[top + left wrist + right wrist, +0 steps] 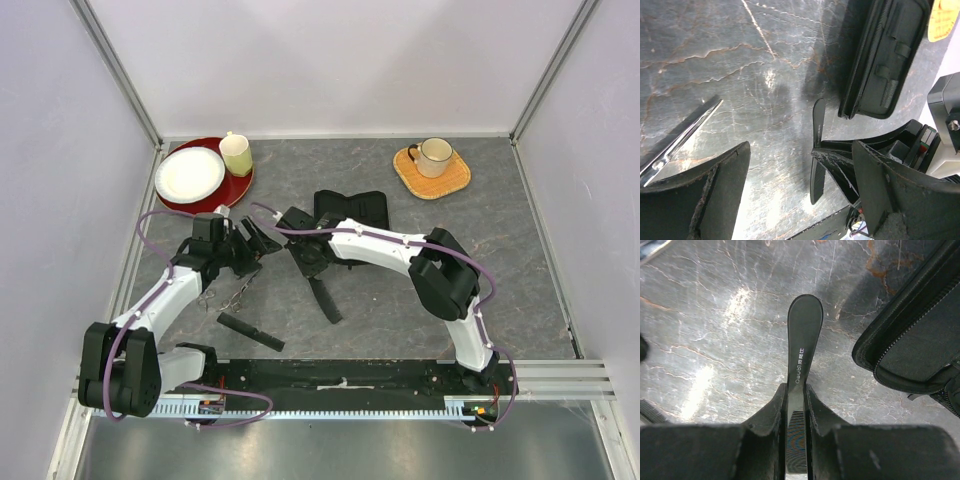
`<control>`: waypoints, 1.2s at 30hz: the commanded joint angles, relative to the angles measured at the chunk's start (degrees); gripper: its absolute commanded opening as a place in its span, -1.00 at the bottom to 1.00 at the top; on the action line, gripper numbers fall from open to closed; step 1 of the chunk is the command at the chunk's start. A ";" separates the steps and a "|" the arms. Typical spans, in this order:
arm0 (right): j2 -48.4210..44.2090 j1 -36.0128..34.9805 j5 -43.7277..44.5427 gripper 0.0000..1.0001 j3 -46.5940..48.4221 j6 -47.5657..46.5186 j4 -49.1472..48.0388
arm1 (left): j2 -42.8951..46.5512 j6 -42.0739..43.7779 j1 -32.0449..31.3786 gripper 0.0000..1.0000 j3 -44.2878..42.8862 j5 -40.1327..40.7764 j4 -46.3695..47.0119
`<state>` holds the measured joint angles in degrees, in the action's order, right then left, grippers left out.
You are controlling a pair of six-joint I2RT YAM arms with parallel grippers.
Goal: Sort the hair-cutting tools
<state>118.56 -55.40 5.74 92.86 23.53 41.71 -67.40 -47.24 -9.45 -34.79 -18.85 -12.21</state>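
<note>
Right hand [796, 405] clenched on comb [804, 325], white handle print illegible; left hand [800, 150] released.

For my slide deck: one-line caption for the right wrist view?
Right tool pinches black plastic handled comb beside open black zip case.

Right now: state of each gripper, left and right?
Left gripper: open, holding nothing.
Right gripper: closed on the comb, gripping it near the teeth, handle sticking out.

Handled comb [326, 300] in right gripper, near side of zip case [352, 212]; plain comb [250, 332] & scissors [228, 296] further L.
</note>
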 commanded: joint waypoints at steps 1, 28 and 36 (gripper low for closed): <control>-3.78 -0.33 -0.81 -0.70 3.12 0.99 0.03 | -0.19 -0.39 -0.13 0.76 2.08 -5.40 7.36; -7.91 -0.33 -9.43 -0.72 6.72 7.14 -6.29 | -4.15 -5.40 -2.67 -0.15 0.86 -11.38 21.26; -8.96 -0.15 -4.70 0.08 5.93 7.49 -6.21 | -4.23 3.55 -2.76 -0.95 -5.97 -5.07 12.58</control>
<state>113.30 -55.29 -2.66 97.54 30.04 36.67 -71.81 -50.24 -11.97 -33.69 -27.77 3.92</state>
